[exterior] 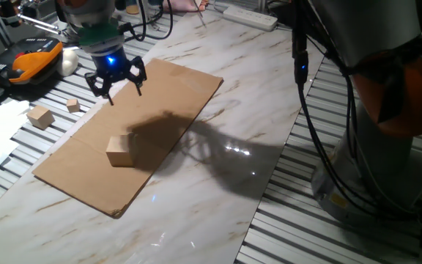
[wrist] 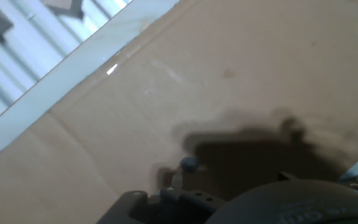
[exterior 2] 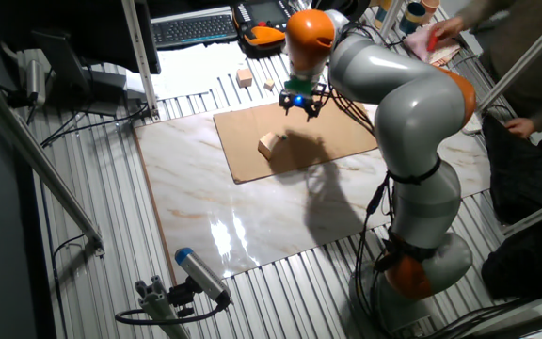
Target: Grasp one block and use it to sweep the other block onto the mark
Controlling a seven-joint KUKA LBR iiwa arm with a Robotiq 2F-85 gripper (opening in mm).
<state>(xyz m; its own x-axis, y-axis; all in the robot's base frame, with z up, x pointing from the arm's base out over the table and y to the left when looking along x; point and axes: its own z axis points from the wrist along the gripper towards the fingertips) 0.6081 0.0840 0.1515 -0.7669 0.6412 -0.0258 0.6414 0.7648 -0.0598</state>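
Observation:
A light-tan wooden block sits on the brown cardboard sheet, near its front left part; it also shows in the other fixed view. A second tan block lies off the cardboard on the slatted table at the left. My gripper hangs above the cardboard's far left part, behind the first block and apart from it, with its fingers spread and nothing between them. The hand view shows mostly cardboard, with a faint small dark spot; I cannot tell if it is the mark.
A much smaller tan cube lies near the second block. An orange and black tool and papers sit at the far left. The arm's base and cables stand at the right. A power strip lies at the back.

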